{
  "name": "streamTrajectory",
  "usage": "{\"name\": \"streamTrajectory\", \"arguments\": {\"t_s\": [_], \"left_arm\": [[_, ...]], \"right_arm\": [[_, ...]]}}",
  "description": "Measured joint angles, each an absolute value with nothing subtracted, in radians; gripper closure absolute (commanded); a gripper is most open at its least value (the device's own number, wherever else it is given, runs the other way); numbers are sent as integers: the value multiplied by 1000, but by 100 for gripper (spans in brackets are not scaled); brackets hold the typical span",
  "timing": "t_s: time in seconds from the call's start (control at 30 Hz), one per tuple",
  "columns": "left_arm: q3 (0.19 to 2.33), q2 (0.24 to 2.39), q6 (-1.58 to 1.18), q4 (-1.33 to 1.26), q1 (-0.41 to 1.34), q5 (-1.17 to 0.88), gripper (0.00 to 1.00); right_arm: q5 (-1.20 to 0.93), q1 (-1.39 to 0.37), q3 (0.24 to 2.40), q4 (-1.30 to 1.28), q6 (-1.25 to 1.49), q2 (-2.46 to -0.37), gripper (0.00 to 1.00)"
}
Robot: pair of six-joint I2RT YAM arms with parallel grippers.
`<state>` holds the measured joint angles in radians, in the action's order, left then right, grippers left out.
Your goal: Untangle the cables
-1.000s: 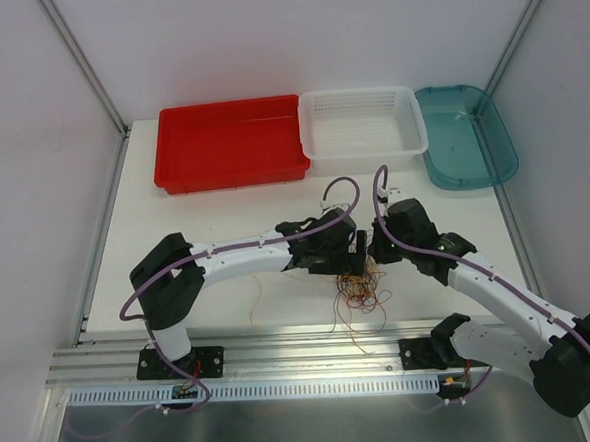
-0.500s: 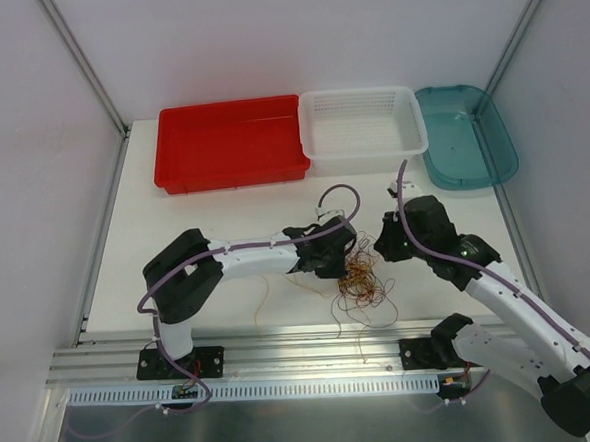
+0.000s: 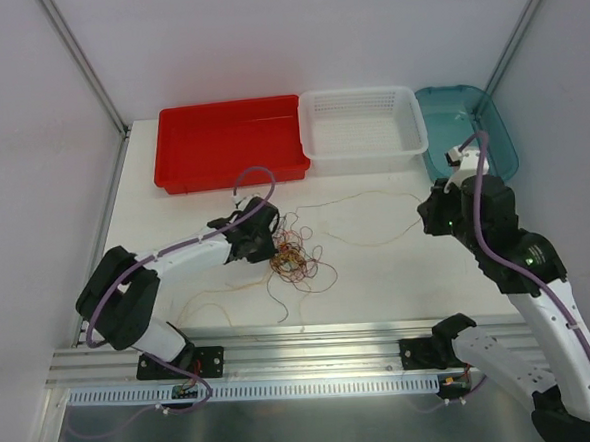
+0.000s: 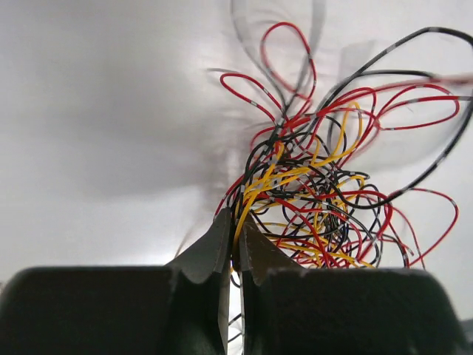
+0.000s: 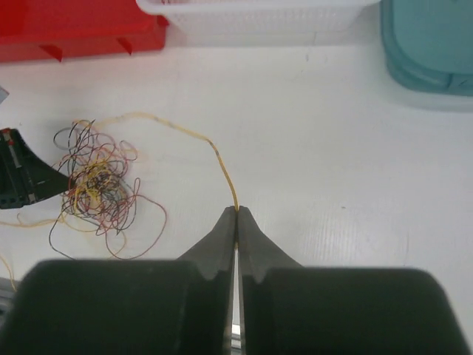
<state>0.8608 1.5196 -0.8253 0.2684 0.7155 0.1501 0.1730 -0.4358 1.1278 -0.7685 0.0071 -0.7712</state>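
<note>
Left end effector (image 4: 235, 223), right end effector (image 5: 236, 212) both clamping cables (image 3: 295, 260), red tray (image 3: 228, 145), basket (image 3: 361, 127) beyond

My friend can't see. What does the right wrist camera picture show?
The right gripper is shut on one thin yellow wire, which curves left across the white table to a tangled clump of cables. A red tray, white basket and teal tray sit behind.

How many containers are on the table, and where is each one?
3. All are along the far edge: the red bin on the left, the white basket in the middle, the teal tray on the right. None appears hidden.
</note>
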Motion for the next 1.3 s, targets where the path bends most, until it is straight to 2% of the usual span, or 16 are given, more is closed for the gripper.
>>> {"name": "streamTrajectory", "arguments": {"t_s": [0.33,0.47,0.6,0.63,0.7,0.83,0.87,0.97,1.3], "left_arm": [[818,1409,-704,364,495,198,100],[818,1406,-670,379,455,199,99],[828,1381,-633,405,452,186,82],[834,1367,-624,412,452,183,72],[854,1330,-599,432,452,174,63],[925,1229,-535,477,452,169,38],[940,1198,-521,488,451,175,22],[965,1094,-467,506,450,206,1],[921,799,-281,476,450,445,1]], "right_arm": [[223,-408,1418,-813,-46,-790,99],[219,-407,1468,-815,-57,-801,99],[205,-407,1459,-816,-63,-821,99],[199,-407,1448,-812,-64,-826,99],[186,-407,1425,-805,-64,-836,99],[153,-405,1404,-786,-65,-884,99],[149,-405,1404,-778,-67,-899,99],[147,-405,1404,-743,-76,-951,99],[48,-403,1473,-629,-90,-1155,99]]}}
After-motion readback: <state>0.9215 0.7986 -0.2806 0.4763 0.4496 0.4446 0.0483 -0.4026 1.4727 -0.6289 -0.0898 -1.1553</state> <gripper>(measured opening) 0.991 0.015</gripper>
